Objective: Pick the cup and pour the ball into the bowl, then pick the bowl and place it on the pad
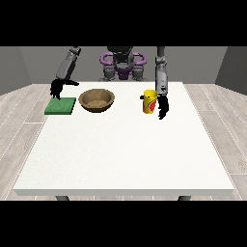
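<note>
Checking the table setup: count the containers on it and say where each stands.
2. The brown bowl stands left of centre, beside the green pad. The yellow cup stands at the right, next to the hand at the view's right. No ball shows.

A yellow cup [150, 101] with a red mark on its side stands upright on the white desk [125, 154], toward the view's right. A brown wooden bowl [97, 100] sits upright left of it, well apart, its inside a lighter speckled brown. A flat green square pad [61, 106] lies just beside the bowl on its left, near the desk's edge. The ball cannot be made out.
</note>
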